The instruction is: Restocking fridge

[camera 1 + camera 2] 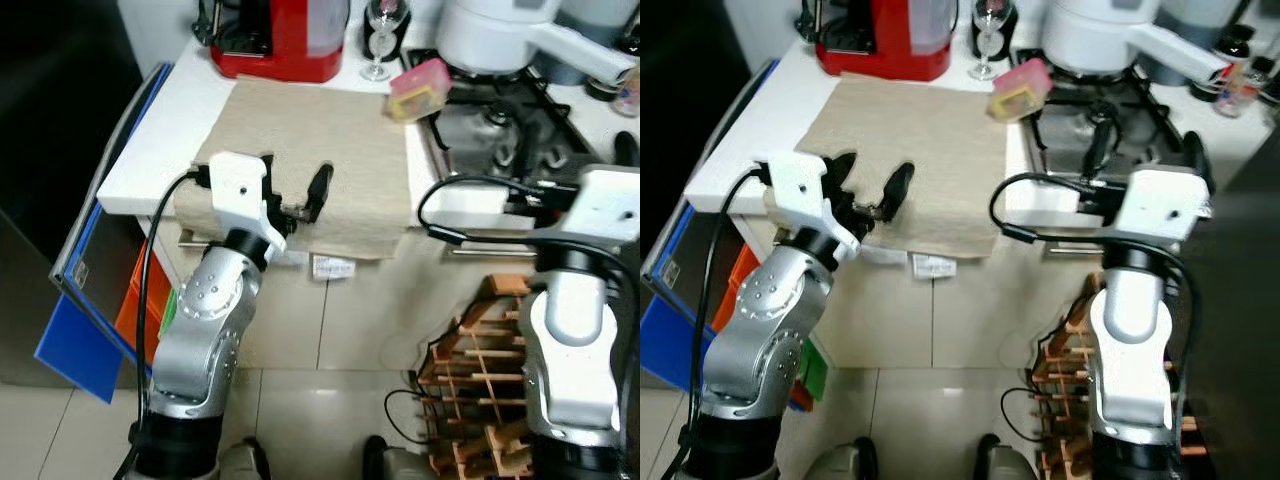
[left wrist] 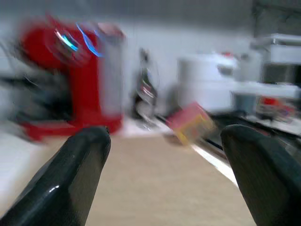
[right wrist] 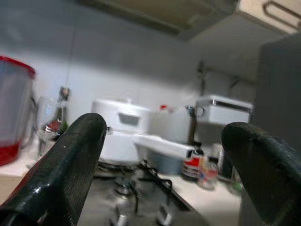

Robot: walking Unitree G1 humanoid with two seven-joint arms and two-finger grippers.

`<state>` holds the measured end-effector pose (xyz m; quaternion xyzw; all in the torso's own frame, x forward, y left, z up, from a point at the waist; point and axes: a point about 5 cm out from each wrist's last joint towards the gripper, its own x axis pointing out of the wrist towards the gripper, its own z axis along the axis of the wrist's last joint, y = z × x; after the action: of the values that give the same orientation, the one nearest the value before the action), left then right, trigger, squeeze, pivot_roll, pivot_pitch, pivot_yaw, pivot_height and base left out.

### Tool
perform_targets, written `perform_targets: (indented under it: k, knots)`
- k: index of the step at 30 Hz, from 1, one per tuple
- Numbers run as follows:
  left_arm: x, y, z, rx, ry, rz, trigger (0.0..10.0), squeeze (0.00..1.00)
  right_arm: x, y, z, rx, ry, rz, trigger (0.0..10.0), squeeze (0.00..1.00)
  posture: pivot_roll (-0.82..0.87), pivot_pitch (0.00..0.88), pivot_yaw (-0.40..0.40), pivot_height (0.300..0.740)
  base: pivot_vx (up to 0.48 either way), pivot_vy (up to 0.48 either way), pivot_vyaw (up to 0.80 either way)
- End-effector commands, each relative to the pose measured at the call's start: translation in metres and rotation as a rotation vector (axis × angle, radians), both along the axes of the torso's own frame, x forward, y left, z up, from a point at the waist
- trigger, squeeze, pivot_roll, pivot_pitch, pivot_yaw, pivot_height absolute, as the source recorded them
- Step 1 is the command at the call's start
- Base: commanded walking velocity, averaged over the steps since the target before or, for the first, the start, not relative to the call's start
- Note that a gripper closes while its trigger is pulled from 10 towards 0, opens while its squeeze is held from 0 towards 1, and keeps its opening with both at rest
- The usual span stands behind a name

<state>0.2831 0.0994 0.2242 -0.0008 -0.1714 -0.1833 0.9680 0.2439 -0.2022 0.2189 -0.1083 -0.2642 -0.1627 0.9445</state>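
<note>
- The pink-and-yellow carton, probably the item to restock, stands tilted at the beige cloth's far corner, at about 1 o'clock from the left tool.
- It looks light and stiff; I would take it by its flat sides.
- Left tool released, over the bench.
- Right tool released, above the stove.
- Contents: cannot tell.

Beige cloth on the white counter looks matt, coarse-woven; coffee machine is glossy red plastic, pot smooth white w/ slight sheen. Hob = shiny steel w/ black matt grates, wine rack bare wood, floor tiles smooth, semi-gloss. Both arms brushed silver metal w/ white plastic wrists; left gripper & right gripper fingers glossy black plastic.
</note>
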Motion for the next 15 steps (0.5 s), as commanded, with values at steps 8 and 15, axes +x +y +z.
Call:
perform_targets:
  k: [8, 15]
  knots:
    - [0.008, 0.005, 0.017, 0.013, -0.113, 0.103, 10.0, 0.00, 0.017, 0.017, 0.000, 0.038, 0.021, 0.149, 10.0, 0.00, -0.08, 0.000, 0.015, 0.740, 0.237, 0.000, 0.00]
    - [0.019, -0.005, 0.022, 0.016, -0.125, 0.045, 10.0, 0.00, 0.032, 0.019, 0.011, 0.051, -0.003, 0.168, 10.0, 0.00, -0.08, 0.000, 0.024, 0.740, 0.480, 0.000, 0.00]
